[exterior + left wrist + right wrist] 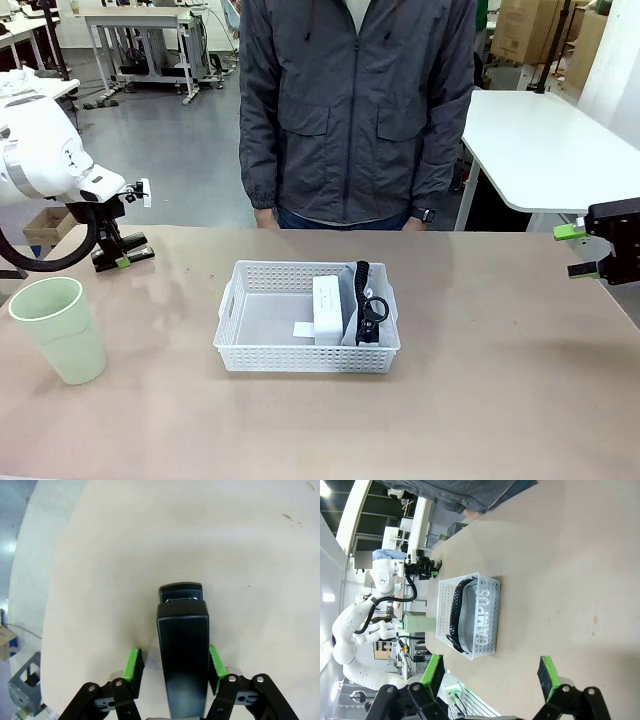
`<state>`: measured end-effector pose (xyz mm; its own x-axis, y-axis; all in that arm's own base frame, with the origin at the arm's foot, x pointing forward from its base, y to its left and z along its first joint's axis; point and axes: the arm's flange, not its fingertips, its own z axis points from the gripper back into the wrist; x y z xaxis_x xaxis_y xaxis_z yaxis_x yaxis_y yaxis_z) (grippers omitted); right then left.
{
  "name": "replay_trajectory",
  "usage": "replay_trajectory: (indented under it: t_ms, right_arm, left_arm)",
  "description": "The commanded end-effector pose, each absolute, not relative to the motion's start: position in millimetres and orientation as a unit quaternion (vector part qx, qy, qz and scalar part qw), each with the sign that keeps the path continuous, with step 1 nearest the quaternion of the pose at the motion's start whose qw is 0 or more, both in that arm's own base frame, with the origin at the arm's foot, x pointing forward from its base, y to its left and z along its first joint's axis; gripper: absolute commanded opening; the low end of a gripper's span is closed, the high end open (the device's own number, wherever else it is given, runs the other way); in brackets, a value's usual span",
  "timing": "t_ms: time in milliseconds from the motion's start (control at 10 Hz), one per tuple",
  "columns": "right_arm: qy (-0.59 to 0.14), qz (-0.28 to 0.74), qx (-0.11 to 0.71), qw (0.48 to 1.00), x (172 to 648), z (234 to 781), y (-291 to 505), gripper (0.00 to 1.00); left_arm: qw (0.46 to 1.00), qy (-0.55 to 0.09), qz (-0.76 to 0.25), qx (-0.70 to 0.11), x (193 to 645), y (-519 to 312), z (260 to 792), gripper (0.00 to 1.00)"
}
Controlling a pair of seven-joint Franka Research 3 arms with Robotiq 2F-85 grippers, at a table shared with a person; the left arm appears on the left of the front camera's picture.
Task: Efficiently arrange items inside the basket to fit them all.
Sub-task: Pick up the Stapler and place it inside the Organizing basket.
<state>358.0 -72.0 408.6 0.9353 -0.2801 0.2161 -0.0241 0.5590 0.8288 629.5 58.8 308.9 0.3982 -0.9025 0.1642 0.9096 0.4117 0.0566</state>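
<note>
Left wrist close-up: left hand loosely straddles the black stapler.

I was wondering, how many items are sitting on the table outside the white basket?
2: the black stapler at the far left of the table, between the fingers of the left pincer, and the pale green cup upright at its near left. Nothing else seems hidden outside.

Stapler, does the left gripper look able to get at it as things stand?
Likely yes: the left gripper straddles the stapler lying on the table, a green pad at each side, nothing in between.
</note>
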Motion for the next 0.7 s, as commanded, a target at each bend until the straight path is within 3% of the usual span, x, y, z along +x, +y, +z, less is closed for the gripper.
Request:
replay_trajectory:
  t_ms: [0,100,300,600]
  right_arm:
    - [-0.166,-0.070,0.467,0.866,358,410,-72,1.00]
    - [-0.166,-0.070,0.467,0.866,358,410,-72,1.00]
    - [-0.166,-0.070,0.467,0.866,358,410,-72,1.00]
    - [-0.166,-0.070,0.467,0.866,358,410,-72,1.00]
  left_arm:
    - [0.838,-0.081,-0.539,-0.028,631,57,305,0.00]
    - [0.837,-0.082,-0.540,-0.027,631,57,305,0.16]
    - [0.838,-0.083,-0.539,-0.028,630,57,306,0.00]
    - [0.836,-0.096,-0.538,-0.043,623,59,319,0.00]
